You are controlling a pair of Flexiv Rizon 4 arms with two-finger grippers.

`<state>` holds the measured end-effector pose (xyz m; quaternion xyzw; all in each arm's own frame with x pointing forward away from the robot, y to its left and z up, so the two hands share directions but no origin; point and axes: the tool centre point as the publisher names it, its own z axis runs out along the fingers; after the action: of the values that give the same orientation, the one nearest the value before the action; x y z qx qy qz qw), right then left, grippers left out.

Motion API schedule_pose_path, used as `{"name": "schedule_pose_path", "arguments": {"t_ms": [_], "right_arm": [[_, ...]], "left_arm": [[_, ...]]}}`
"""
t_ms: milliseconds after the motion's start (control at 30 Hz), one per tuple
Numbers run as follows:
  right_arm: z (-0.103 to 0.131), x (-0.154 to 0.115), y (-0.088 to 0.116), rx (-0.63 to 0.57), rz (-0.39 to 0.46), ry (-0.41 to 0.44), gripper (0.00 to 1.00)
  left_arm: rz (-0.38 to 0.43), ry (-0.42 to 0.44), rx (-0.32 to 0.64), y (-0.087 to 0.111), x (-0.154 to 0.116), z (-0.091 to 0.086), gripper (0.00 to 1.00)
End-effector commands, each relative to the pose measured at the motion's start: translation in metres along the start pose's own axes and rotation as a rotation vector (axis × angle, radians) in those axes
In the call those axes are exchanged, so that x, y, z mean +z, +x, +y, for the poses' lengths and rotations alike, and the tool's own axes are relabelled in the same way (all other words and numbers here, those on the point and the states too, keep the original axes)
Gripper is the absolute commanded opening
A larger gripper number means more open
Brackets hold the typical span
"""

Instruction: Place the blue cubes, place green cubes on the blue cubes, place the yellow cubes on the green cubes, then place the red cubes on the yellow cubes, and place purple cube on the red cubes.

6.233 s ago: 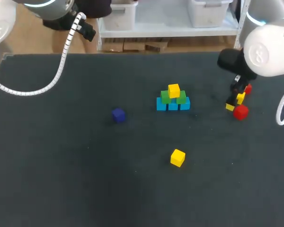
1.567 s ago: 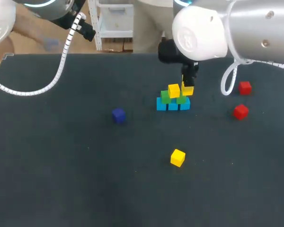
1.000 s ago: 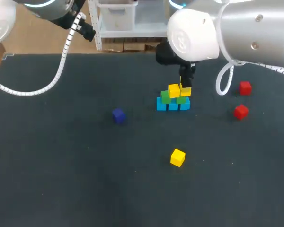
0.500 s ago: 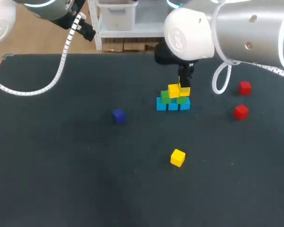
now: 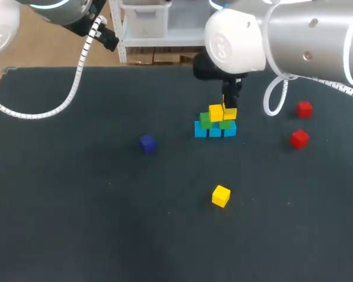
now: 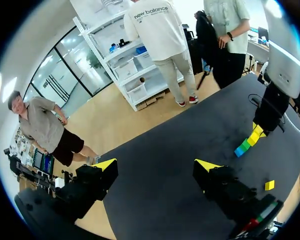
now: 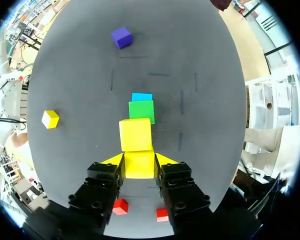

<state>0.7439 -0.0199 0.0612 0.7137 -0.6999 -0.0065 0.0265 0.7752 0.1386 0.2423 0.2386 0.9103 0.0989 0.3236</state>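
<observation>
right wrist view: my right gripper is clamped on the held yellow cube — one finger on each side face, nothing else in between. just ahead of the fingertips sits the placed yellow cube, right up against the held one or nearly so; can't tell if the faces touch. beyond it the stack runs on, w/ a green then a blue face showing.

head view puts the held cube over the right-hand one of the green cubes, which sit on the row of blue cubes. i read that as the reason for the grip: the yellow layer goes on green, so this one is being lined up beside its neighbour, and the side grip leaves the underside free to land. whether it's already resting on the green i can't tell.

the loose yellow cube lies well apart from the stack, nearer me. the red cubes are off to my right and the purple cube to my left, all on the table.

my left gripper has its fingers spread wide, empty, far from the stack — out of the way, i'd say.
</observation>
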Motion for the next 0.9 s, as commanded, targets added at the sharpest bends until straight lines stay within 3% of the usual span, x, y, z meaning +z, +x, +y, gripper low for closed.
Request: {"name": "schedule_pose_path", "arguments": {"t_ms": [33,667,767,900], "right_arm": [[-0.0025,-0.0012,-0.0002,-0.001,-0.002,-0.003,0.07],[-0.0017,-0.0015,-0.0025,-0.006,-0.004,-0.003,0.09],[-0.0017,0.0001,-0.0020,-0.006,-0.004,-0.007,0.12],[-0.0015,0.0008,-0.0016,-0.005,-0.004,-0.009,0.24]], "left_arm": [[-0.001,0.001,0.001,0.0004,0.0000,0.0004,1.00],[-0.001,0.001,0.001,0.0004,0.0000,0.0004,1.00],[-0.001,0.001,0.001,0.0004,0.0000,0.0004,1.00],[-0.001,0.001,0.001,0.0004,0.0000,0.0004,1.00]]}}
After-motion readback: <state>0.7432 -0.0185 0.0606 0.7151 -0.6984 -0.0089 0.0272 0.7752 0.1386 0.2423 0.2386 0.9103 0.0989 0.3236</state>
